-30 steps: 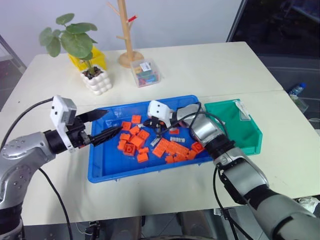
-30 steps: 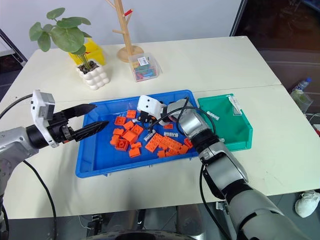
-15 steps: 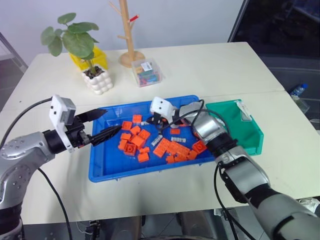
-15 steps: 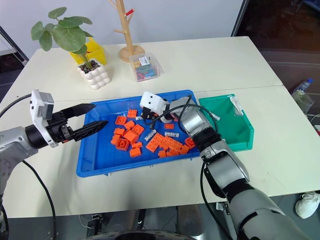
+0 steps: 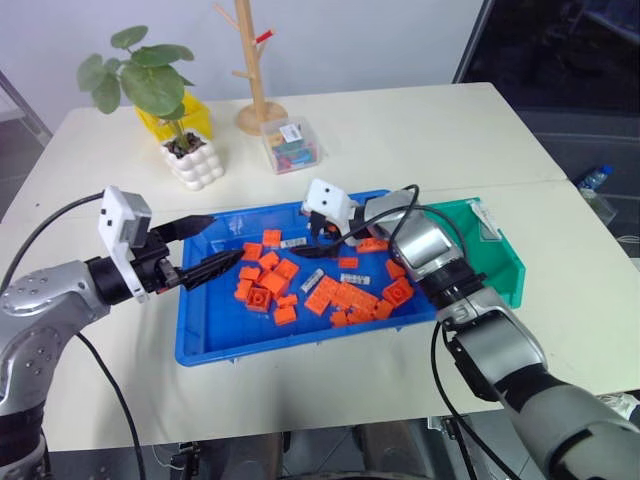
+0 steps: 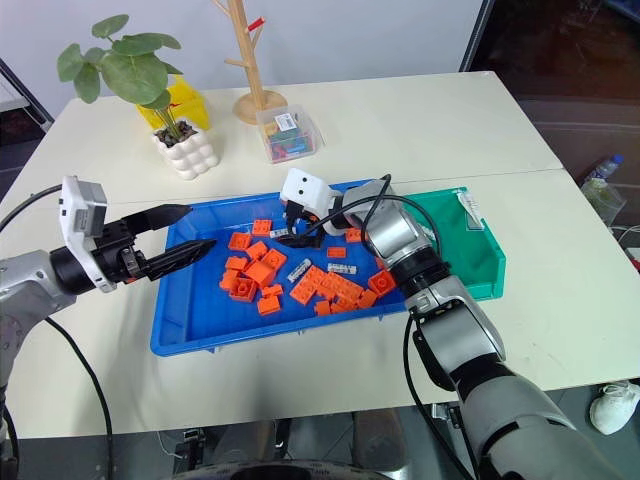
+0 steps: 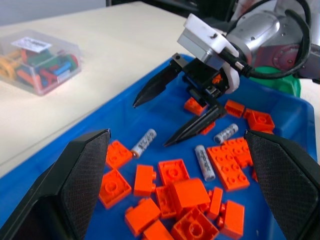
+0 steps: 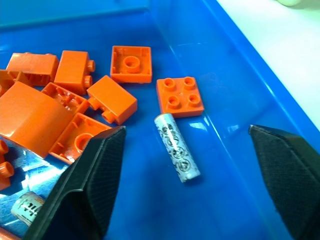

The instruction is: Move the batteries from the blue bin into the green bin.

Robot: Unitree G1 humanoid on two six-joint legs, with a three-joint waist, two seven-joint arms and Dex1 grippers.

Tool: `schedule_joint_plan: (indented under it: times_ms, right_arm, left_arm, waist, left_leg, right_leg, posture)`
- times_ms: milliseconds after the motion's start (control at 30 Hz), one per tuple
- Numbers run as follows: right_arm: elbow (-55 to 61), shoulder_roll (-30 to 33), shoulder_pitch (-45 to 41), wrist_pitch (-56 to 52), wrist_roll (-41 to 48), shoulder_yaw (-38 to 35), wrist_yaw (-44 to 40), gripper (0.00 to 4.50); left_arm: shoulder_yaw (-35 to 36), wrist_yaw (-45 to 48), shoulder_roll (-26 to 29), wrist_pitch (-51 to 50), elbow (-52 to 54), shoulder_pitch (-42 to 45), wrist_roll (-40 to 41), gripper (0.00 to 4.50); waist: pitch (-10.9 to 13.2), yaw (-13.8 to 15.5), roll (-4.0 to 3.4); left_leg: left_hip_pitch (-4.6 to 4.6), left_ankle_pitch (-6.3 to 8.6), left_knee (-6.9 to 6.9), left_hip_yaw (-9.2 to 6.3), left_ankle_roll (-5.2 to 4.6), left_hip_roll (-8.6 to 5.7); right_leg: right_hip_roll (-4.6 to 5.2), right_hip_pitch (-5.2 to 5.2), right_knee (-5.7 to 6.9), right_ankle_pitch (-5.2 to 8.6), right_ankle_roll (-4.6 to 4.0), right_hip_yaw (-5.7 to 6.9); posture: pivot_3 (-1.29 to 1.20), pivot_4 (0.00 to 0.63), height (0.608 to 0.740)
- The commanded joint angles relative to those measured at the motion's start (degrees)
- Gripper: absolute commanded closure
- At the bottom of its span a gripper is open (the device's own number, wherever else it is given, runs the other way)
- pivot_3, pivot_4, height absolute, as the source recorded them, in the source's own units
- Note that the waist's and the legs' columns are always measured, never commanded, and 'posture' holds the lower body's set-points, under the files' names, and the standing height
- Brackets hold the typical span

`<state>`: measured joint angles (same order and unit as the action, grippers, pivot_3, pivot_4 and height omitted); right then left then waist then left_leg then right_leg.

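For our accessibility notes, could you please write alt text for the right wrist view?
A silver battery lies on the floor of the blue bin, between the two wide-open black fingers of the right claw. Orange toy bricks are scattered beside it, one square brick almost touching its far end, and the end of another battery peeks in at the edge.

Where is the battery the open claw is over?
The battery lies flat in the blue bin, beside a square orange brick, below the right claw.
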<state>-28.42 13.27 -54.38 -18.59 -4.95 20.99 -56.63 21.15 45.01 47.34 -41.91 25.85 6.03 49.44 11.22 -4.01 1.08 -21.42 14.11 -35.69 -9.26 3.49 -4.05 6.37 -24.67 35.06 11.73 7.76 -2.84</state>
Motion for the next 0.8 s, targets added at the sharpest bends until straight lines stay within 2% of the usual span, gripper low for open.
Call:
schedule_joint_plan:
  times_ms: [33,367,467,667,700,800]
  right_arm:
    - [-4.33,-1.77,-2.06,3.55,-0.81,0.68,0.85,0.37]
    - [-23.41,-4.72,-7.04,13.06,-3.93,1.33,1.54,0.37]
    - [-27.16,-5.22,-8.31,14.61,-4.28,0.99,1.55,1.14]
    - [-28.47,-5.36,-8.18,15.61,-4.43,1.02,-0.33,4.14]
    - [-28.39,-5.36,-8.08,15.62,-4.45,0.98,-0.44,4.44]
    - [-27.74,-5.13,-7.80,15.52,-4.52,0.77,-0.43,4.42]
  left_arm:
    - [1.53,1.87,2.75,0.28,0.61,-0.47,-0.72,0.00]
    - [2.76,4.51,5.60,1.19,-0.43,-1.23,-2.17,0.00]
    - [2.87,4.19,5.06,1.30,-0.12,-1.40,-2.17,0.00]
    - [3.31,3.50,4.06,1.57,0.49,-1.85,-1.99,0.00]
    - [3.36,3.50,4.04,1.62,0.48,-1.84,-1.97,0.00]
    - [3.51,3.81,4.16,1.71,0.31,-1.53,-1.79,0.00]
  waist:
    - [0.00,0.03,0.00]
    - [0.01,-0.01,-0.01]
    - [0.01,-0.05,-0.01]
    - [0.01,-0.03,-0.01]
    - [0.01,-0.02,-0.01]
    - [0.01,-0.02,-0.01]
  left_leg:
    - [0.00,0.00,0.00,0.00,0.00,0.00]
    - [0.01,0.00,0.02,0.00,0.00,-0.01]
    - [0.02,0.00,0.03,0.00,0.00,0.00]
    - [0.03,-0.01,0.03,-0.02,0.01,0.00]
    - [0.03,-0.01,0.03,-0.02,0.01,0.00]
    - [0.03,-0.01,0.03,-0.02,0.01,0.00]
  right_leg:
    - [0.00,0.00,0.00,0.00,0.00,-0.01]
    - [-0.01,0.00,0.00,0.00,0.00,-0.01]
    - [-0.01,0.01,0.01,0.00,-0.01,-0.01]
    - [-0.02,0.01,0.02,0.00,-0.01,-0.01]
    - [-0.02,0.01,0.03,0.00,-0.01,-0.01]
    - [-0.02,0.01,0.03,0.00,-0.01,-0.01]
  posture:
    - [0.00,0.150,0.740]
    - [0.00,0.150,0.740]
    - [0.00,0.150,0.740]
    - [0.00,0.150,0.740]
    - [0.00,0.150,0.740]
    - [0.00,0.150,0.740]
